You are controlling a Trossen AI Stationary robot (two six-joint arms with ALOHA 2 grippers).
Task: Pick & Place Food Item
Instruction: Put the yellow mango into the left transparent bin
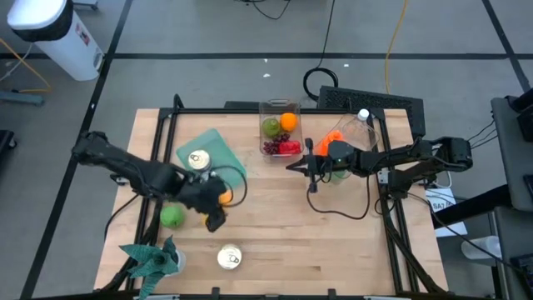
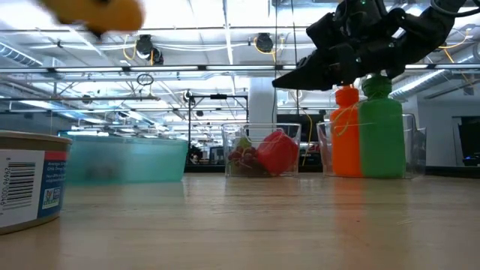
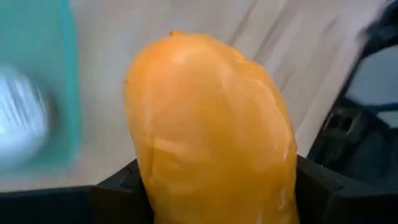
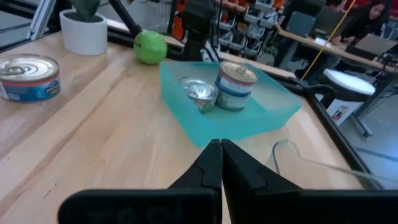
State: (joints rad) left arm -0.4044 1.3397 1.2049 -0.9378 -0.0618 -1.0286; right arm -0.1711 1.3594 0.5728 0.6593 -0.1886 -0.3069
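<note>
Orange fruit [image 3: 208,130] pinched in the left pincer [image 1: 218,202], lifted clear of the bench [image 1: 333,250].

High view: carried just beside the teal tray [image 1: 218,150], near the green apple [image 1: 171,217], presumably for transfer to a container. Low view: seen blurred and high above the tray's near wall, well off the wood, so dragging looks unlikely. Left wrist view: gripped from both sides, fingers [image 3: 121,186] hugging the fruit's lower flanks. Right wrist view: right pincer [image 4: 217,163] pressed together, empty, facing the tray across the bench, merely waiting.
</note>
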